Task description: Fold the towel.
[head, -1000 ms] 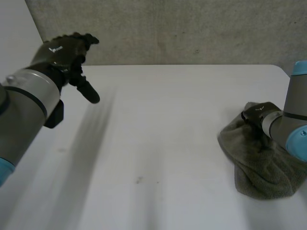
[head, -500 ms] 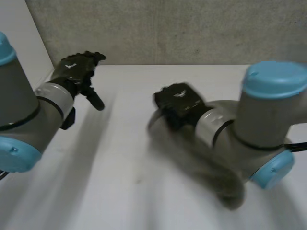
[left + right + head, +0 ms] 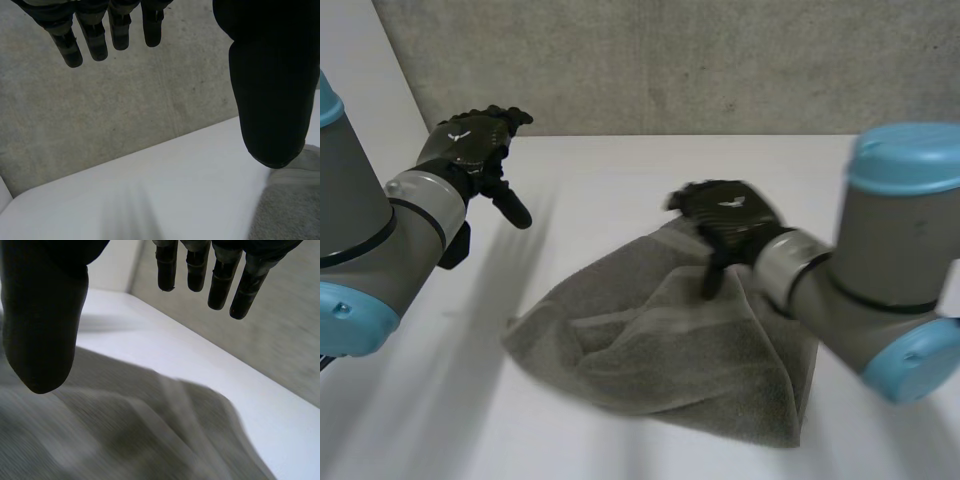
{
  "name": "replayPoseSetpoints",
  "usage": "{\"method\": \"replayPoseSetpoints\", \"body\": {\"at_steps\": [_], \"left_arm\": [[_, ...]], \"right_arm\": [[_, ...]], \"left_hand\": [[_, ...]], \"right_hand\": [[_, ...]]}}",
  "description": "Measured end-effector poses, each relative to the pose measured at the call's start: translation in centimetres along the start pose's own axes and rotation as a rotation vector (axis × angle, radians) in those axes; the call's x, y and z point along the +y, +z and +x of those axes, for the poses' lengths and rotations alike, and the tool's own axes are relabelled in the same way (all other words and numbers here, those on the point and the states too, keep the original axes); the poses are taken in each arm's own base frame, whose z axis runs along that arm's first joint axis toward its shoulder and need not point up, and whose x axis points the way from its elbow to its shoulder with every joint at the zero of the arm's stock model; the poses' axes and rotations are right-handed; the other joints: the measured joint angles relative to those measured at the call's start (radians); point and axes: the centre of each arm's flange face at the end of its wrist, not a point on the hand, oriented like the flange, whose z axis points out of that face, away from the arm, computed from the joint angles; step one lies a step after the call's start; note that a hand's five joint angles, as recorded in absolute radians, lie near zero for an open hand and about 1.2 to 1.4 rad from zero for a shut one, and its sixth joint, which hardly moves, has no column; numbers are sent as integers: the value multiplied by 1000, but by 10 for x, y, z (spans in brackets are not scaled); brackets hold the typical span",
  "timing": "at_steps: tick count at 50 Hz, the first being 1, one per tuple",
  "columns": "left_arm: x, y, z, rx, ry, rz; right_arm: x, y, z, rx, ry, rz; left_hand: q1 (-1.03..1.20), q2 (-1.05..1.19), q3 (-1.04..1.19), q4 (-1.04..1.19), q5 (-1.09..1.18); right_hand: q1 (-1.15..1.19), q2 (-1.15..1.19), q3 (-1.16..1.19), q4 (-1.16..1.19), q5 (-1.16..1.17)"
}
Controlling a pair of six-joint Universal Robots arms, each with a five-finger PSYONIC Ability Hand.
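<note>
A grey-green towel point(image 3: 660, 350) lies crumpled and partly spread in the middle of the white table point(image 3: 620, 180), its folds running toward the front right. My right hand point(image 3: 725, 222) hovers over the towel's far edge with fingers point(image 3: 220, 285) straight and thumb point(image 3: 45, 325) apart, holding nothing; the towel point(image 3: 125, 435) lies below its palm. My left hand point(image 3: 475, 140) is raised above the table's far left part, open and empty, its fingers point(image 3: 92, 37) straight. A bit of the towel point(image 3: 290, 210) shows beside its thumb point(image 3: 272, 95).
A grey concrete wall point(image 3: 670, 60) stands behind the table's far edge. A lighter wall point(image 3: 360, 70) rises at the left. Bare table surface lies to the left of the towel and along the front.
My right arm swept the towel from the table's right side to the middle and let it go; its hand has gone from shut to open. The left hand stayed raised at the far left.
</note>
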Motion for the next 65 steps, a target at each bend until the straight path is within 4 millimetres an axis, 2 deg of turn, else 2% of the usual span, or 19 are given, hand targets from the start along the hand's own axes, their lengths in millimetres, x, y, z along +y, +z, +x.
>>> {"method": "replayPoseSetpoints", "body": {"at_steps": [3,7,12,19,25,29,33,37,42,49,57,61,65], "left_arm": [[4,-3,4,11,4,-18],[11,-9,8,23,8,-43],[18,-12,6,17,8,-66],[31,-11,-10,-14,2,-119],[44,-17,-5,52,-8,-185],[50,-24,11,146,-12,-210],[51,-31,35,257,-5,-210],[50,-31,60,339,9,-197],[57,-21,96,426,34,-185],[83,-1,130,474,90,-203],[122,16,149,482,216,-233],[136,22,150,469,269,-245],[147,27,148,438,310,-256]], "right_arm": [[8,-6,27,62,26,-39],[19,-11,37,72,48,-78],[23,-14,35,53,57,-92],[12,-17,22,23,33,-75],[15,-16,23,66,-27,-101],[24,-17,31,133,-89,-143],[34,-16,45,209,-127,-173],[42,-16,65,283,-128,-177],[52,-18,89,357,-106,-175],[64,-24,102,382,-76,-198],[70,-26,104,362,-60,-213],[71,-25,104,354,-59,-213],[71,-25,104,351,-59,-214]], "left_hand": [[0,0,0,0,0],[0,0,0,0,0],[0,0,0,0,0],[16,22,19,17,0],[18,26,23,24,0],[30,34,32,31,0],[49,54,51,51,13],[61,66,64,63,31],[92,97,94,95,63],[153,158,155,154,123],[158,164,161,160,129],[177,183,180,179,145],[310,314,305,306,272]], "right_hand": [[0,0,0,0,0],[0,0,0,0,0],[0,0,0,0,0],[0,0,0,0,0],[0,0,0,0,0],[0,0,0,0,0],[0,0,0,0,0],[0,0,0,0,0],[0,0,0,0,0],[0,0,0,0,0],[0,0,0,0,0],[0,0,0,0,0],[0,0,0,0,0]]}}
